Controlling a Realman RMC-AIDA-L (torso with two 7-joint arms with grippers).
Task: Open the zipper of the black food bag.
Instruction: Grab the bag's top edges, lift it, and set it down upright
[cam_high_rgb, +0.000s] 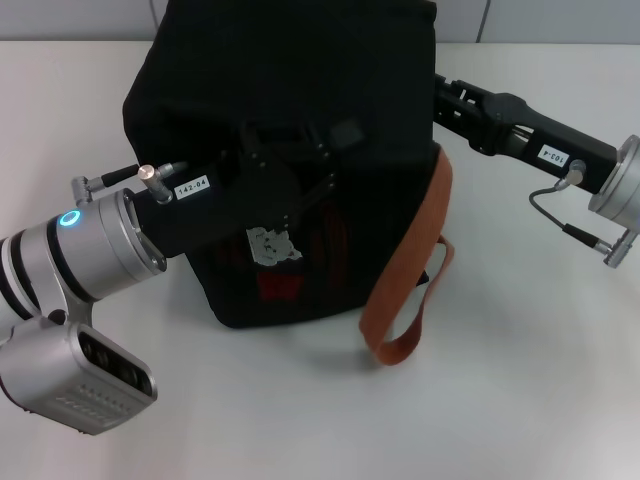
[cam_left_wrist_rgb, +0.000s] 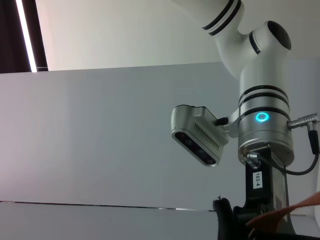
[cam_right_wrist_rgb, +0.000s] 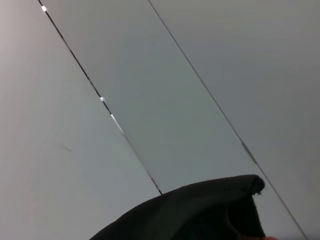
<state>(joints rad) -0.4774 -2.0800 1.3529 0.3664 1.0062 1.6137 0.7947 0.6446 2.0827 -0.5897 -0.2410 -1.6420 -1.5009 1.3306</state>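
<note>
The black food bag (cam_high_rgb: 290, 70) stands upright in the middle of the white table, with a pale patch (cam_high_rgb: 272, 243) and red print on its front. One orange-brown handle (cam_high_rgb: 405, 275) hangs down its right side onto the table. My left gripper (cam_high_rgb: 318, 150) rests against the bag's upper front, black against black. My right gripper (cam_high_rgb: 442, 100) meets the bag's upper right edge. The right wrist view shows only a fold of the bag's fabric (cam_right_wrist_rgb: 200, 212) before a wall. The zipper cannot be made out in any view.
The table (cam_high_rgb: 520, 390) extends in front and to the right of the bag. In the left wrist view my right arm (cam_left_wrist_rgb: 262, 117) and its camera housing (cam_left_wrist_rgb: 197, 135) stand before grey wall panels, with a bit of orange strap (cam_left_wrist_rgb: 295, 210) below.
</note>
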